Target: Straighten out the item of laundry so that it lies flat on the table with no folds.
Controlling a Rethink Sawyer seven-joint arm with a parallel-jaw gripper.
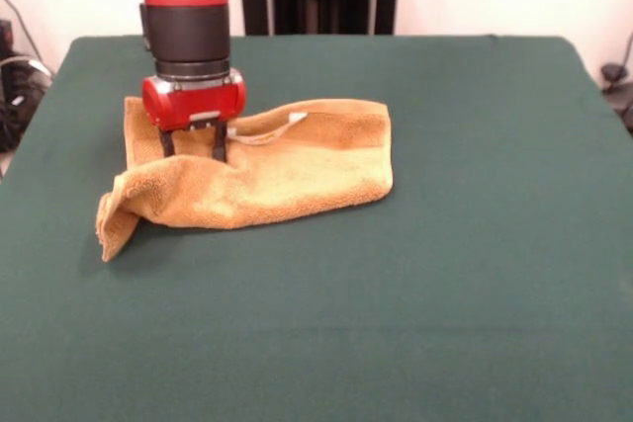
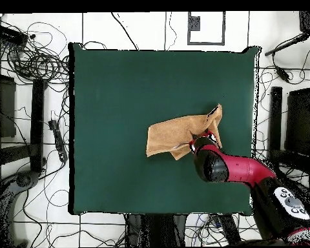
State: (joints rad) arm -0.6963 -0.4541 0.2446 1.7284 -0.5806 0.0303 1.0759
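Observation:
The item of laundry [image 1: 297,170] is an orange-tan towel lying doubled over itself left of the table's [image 1: 445,294] middle, with a white tag [image 1: 294,121] on top and a puckered corner [image 1: 114,229] sticking out at the front left. My gripper [image 1: 193,150] points down at a slant over the towel's left part. Its two dark fingers [image 1: 220,143] are spread apart, with their tips on the cloth. In the overhead view the towel [image 2: 170,135] lies right of the table's [image 2: 119,77] centre, and the red arm [image 2: 235,169] covers the gripper.
Green cloth surrounds the towel on all sides, widest toward the front and right in the front view. Cables [image 2: 35,61] and stands [image 2: 277,123] lie on the floor beyond the table's edges.

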